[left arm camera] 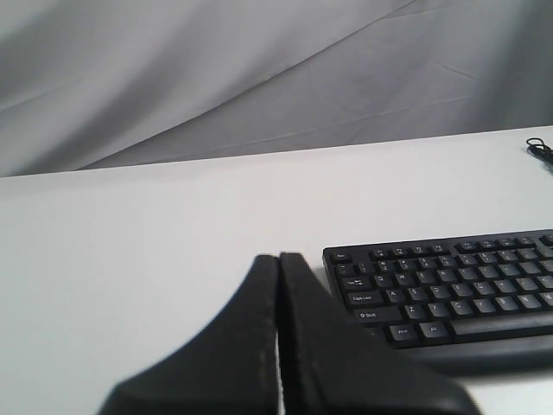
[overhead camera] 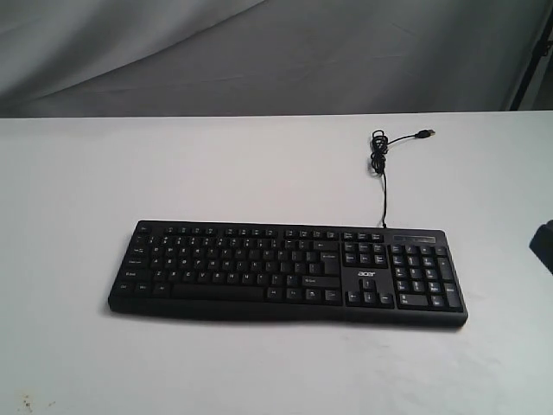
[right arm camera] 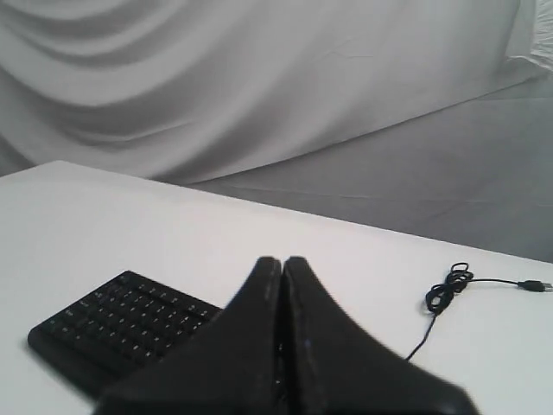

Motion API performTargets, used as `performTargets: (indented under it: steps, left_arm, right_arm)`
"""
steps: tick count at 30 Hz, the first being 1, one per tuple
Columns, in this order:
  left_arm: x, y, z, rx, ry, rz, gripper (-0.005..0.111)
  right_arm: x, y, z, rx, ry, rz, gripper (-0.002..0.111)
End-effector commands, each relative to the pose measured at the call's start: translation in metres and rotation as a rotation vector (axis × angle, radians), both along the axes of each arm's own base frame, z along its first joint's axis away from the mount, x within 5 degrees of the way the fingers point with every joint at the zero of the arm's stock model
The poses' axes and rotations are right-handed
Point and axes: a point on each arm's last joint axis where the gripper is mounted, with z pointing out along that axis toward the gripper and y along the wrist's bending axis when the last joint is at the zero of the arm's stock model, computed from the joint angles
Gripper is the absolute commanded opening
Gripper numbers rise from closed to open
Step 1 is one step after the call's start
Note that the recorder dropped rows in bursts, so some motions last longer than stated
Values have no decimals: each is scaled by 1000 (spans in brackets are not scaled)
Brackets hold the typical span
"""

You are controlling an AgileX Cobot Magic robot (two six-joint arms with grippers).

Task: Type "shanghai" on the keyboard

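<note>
The black keyboard (overhead camera: pixel 288 270) with white legends and an "acer" logo lies flat on the white table, number pad to the right. Its thin black cable (overhead camera: pixel 383 177) runs back to a coil and a USB plug (overhead camera: pixel 424 133). In the left wrist view my left gripper (left arm camera: pixel 279 258) is shut and empty, hovering off the keyboard (left arm camera: pixel 449 285) beside its Esc-and-Shift end. In the right wrist view my right gripper (right arm camera: pixel 282 260) is shut and empty too, beside the keyboard's (right arm camera: pixel 121 324) number-pad end, with the cable coil (right arm camera: pixel 445 290) farther off. Only a dark sliver of the right arm (overhead camera: pixel 543 246) shows in the exterior view.
The white table (overhead camera: pixel 259 363) stretches around the keyboard on all sides. A grey draped cloth (overhead camera: pixel 259 52) hangs behind the table's far edge.
</note>
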Motion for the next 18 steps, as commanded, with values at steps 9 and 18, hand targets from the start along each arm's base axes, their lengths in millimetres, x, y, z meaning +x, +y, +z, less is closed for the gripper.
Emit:
performTargets:
  steps: [9, 18]
  left_arm:
    - [0, 0, -1, -3, -4, -3, 0]
    - [0, 0, -1, -3, -4, -3, 0]
  right_arm:
    - [-24, -29, -20, 170, -135, -218, 0]
    - [-28, -31, -31, 133, -41, -236, 0]
